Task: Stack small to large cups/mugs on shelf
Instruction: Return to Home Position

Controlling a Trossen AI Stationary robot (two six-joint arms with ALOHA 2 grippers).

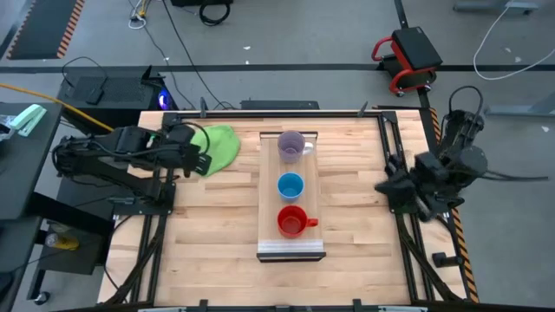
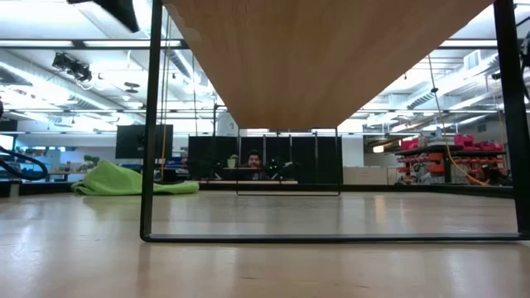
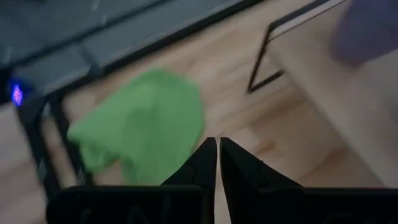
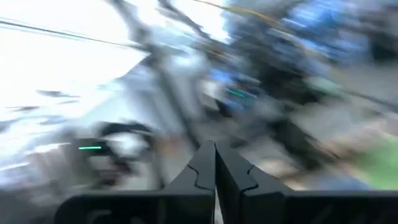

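Left gripper [image 1: 205,161]: fingers [image 3: 202,163] drawn together with only a sliver between them, nothing held; it hangs over the left part of the table [image 1: 208,251], just beside the green cloth [image 1: 221,146].
Right gripper [image 1: 388,185]: fingers [image 4: 202,165] pressed together and empty; it sits at the table's right edge, well apart from the shelf [image 1: 270,204]. Its wrist view is smeared and looks out at the room, not at the board.
Green cloth: crumpled on the far left of the tabletop, off the shelf.
Shelf: long light-wood board running down the middle of the table, raised on a thin black frame [image 2: 153,124], with a grey strip [image 1: 290,254] at its near end.
Purple mug [image 1: 291,145]: upright at the far end of the board, handle to the right.
Blue cup [image 1: 290,185]: upright in the middle.
Red mug [image 1: 291,221]: upright toward the near end, short of the grey strip, handle to the right.
Spacing: the three stand in one row, apart from each other, none inside another.
Step in hand: judged from both arms being clear of the board with nothing gripped, placing looks finished and the arms are going to rest.
Next move: each arm should fold over its own base, keeping clear of the frame's posts, and the left one should avoid snagging the cloth.
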